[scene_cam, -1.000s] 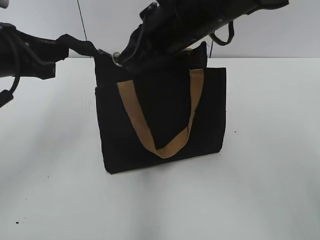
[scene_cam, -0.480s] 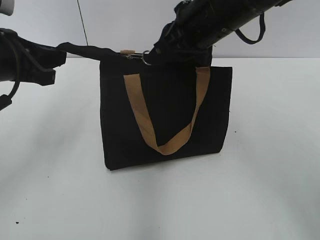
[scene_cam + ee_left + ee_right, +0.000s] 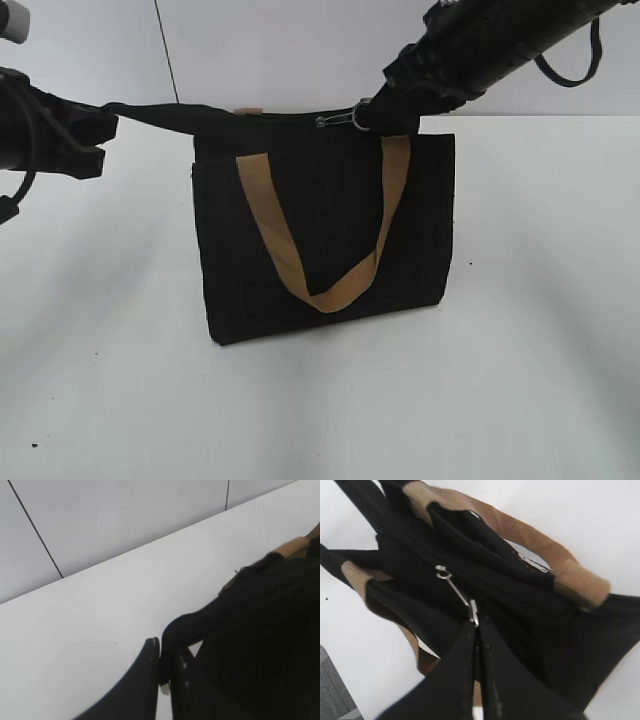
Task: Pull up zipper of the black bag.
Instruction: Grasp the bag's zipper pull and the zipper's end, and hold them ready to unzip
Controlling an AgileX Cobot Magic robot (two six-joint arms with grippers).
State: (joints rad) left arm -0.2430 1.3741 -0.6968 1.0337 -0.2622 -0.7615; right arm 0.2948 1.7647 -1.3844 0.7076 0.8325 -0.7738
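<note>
Right end effector (image 3: 476, 630) clamped on zipper (image 3: 457, 596) pull, left end effector (image 3: 165, 672) pinching black bag (image 3: 325, 235) corner flap

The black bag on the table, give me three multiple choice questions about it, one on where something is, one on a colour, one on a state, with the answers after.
1. Where on the black bag is the silver pull tab?
A. at the bottom edge
B. along the top edge, right of the middle
C. on the table beside it

2. What colour is the strap handle hanging on the front?
A. tan
B. red
C. white

3. How is the right gripper?
A. wide open above the bag
B. resting on the table
C. shut on the pull tab

Answers: 1 B, the exterior view shows it at the top edge. 2 A, the webbing is tan. 3 C, the right wrist view shows the fingers closed on the tab's end.
</note>
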